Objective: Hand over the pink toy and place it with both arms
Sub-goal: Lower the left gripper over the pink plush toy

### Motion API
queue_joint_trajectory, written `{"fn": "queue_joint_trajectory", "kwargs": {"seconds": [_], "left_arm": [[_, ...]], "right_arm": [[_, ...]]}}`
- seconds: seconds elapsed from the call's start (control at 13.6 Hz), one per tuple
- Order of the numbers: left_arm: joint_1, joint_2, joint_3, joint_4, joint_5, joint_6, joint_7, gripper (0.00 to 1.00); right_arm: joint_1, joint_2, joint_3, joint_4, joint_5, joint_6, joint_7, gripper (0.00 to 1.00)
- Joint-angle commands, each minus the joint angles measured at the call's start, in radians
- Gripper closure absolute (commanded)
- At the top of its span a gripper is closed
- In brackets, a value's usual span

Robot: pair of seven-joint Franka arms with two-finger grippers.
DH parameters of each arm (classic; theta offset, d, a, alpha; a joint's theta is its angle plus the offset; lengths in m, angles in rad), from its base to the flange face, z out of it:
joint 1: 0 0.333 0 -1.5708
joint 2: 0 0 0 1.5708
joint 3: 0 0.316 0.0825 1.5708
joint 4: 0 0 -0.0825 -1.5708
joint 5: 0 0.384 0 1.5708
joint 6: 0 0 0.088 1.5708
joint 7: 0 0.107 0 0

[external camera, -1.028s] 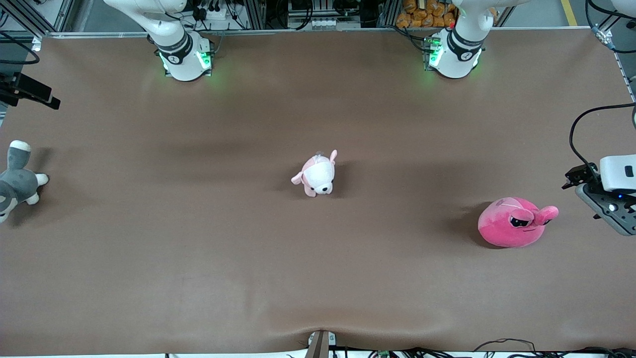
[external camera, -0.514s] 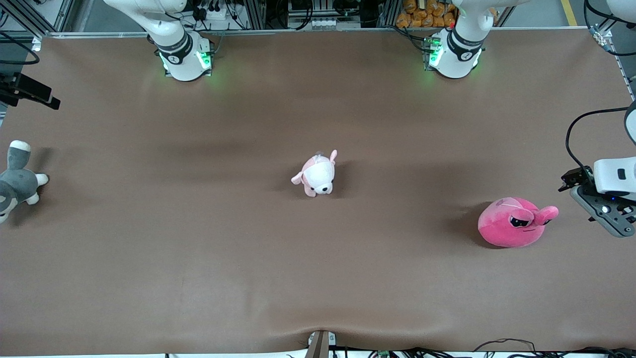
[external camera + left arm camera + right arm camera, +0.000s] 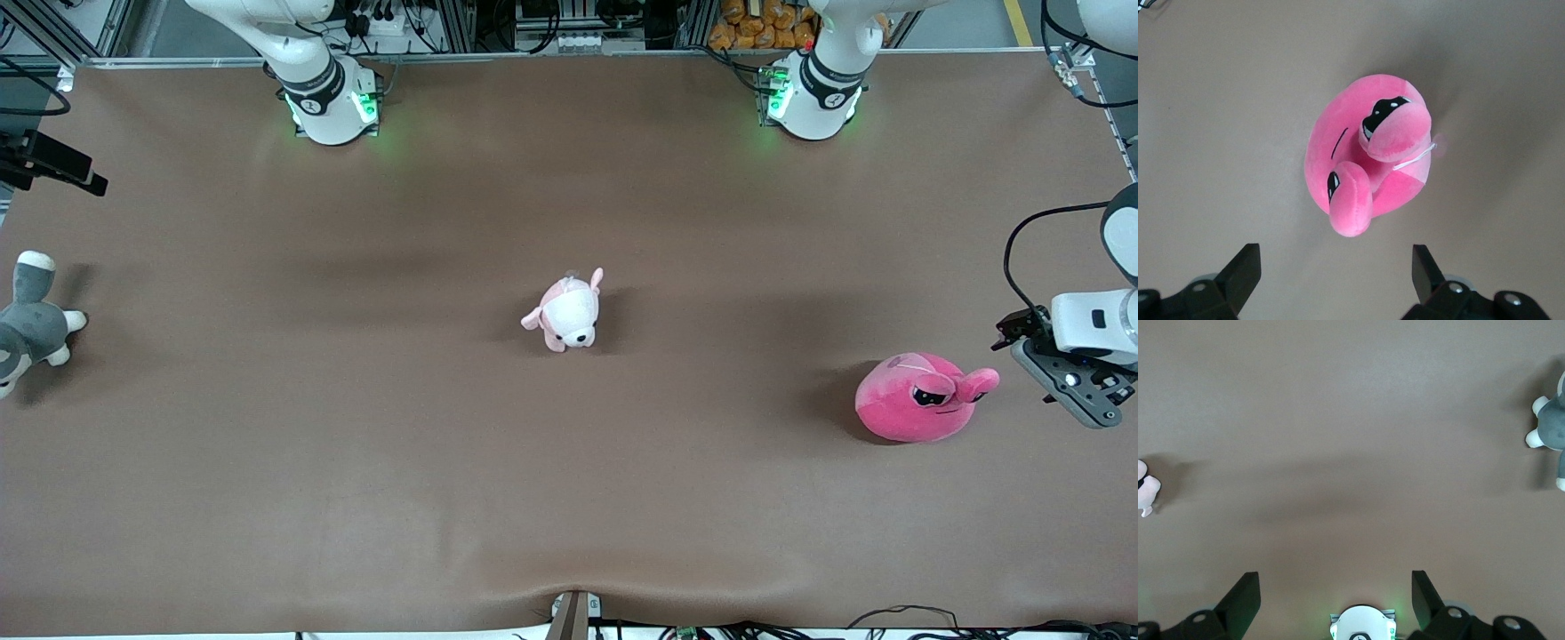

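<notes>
Left claw (image 3: 1331, 275) agape over pink toy (image 3: 925, 396)

The pink toy (image 3: 916, 400) (a round hot-pink plush with two stalk eyes, drooping black lids, thin mouth) sits upright on the table toward the left arm's end.

I see the pink toy (image 3: 920, 397) lying on the table (image 3: 444, 462) toward the left arm's end, just beside the left gripper (image 3: 1071, 391). The puppy plush (image 3: 567, 313) sits mid-table, slightly farther from the front camera. The plush animal (image 3: 27, 324) lies at the right arm's end.
</notes>
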Motion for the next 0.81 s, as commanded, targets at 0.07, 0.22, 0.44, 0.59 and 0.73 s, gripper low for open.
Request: {"fn": "queue_joint_trajectory", "kwargs": {"seconds": [0.07, 0.22, 0.44, 0.59, 0.73], "left_arm": [[0.006, 0.004, -0.003, -0.02, -0.027, 0.034, 0.03, 0.0], [0.0, 0.015, -0.003, -0.033, -0.043, 0.057, 0.031, 0.0], [0.001, 0.016, -0.003, -0.043, -0.046, 0.075, 0.039, 0.0], [0.003, 0.019, -0.003, -0.045, -0.048, 0.089, 0.048, 0.0], [0.003, 0.021, -0.005, -0.074, -0.049, 0.126, 0.05, 0.0]], "right_arm": [[-0.019, -0.005, 0.013, -0.007, 0.001, 0.003, 0.01, 0.0], [-0.019, -0.005, 0.011, -0.009, 0.001, 0.003, 0.01, 0.0], [-0.019, -0.005, 0.013, -0.007, 0.001, 0.003, 0.01, 0.0], [-0.019, -0.005, 0.011, -0.009, 0.001, 0.003, 0.01, 0.0], [-0.019, -0.005, 0.011, -0.009, 0.001, 0.003, 0.01, 0.0]]}}
